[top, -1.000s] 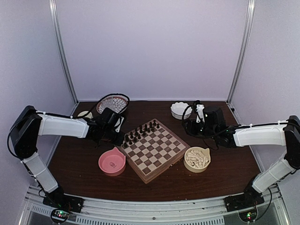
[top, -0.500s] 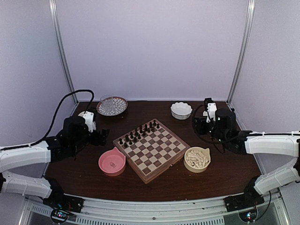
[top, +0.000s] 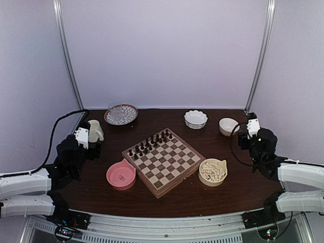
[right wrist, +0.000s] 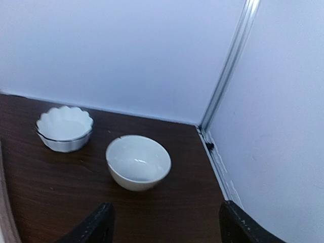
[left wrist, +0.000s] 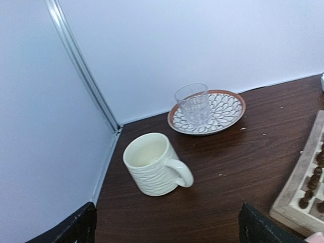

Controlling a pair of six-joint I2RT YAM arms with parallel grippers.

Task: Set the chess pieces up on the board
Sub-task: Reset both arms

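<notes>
At the middle of the table lies the board (top: 169,162), turned cornerwise. The dark chess pieces (top: 151,143) stand in two rows along its far-left edge, and the near-right rows are bare. The cream pieces (top: 212,170) are heaped in a tan bowl (top: 212,183) just right of the board. A pink bowl (top: 121,176) on the left looks empty.

Such tiny carved figures are probably light, stiff and easily toppled. A pinch from above on the slim upper body seems safest, though lifting one out of the tangled heap may drag its neighbours along.

Far right, a scalloped bowl (right wrist: 65,129) and a plain white bowl (right wrist: 138,162) both hold nothing. Far left, a ribbed mug (left wrist: 154,164) is empty, and a glass (left wrist: 192,104) stands on a patterned plate (left wrist: 225,109).

The left gripper (left wrist: 168,225) hangs near the mug with its jaws spread wide over bare wood. The right gripper (right wrist: 167,223), near the plain bowl, also has its jaws parted and grips nothing.
</notes>
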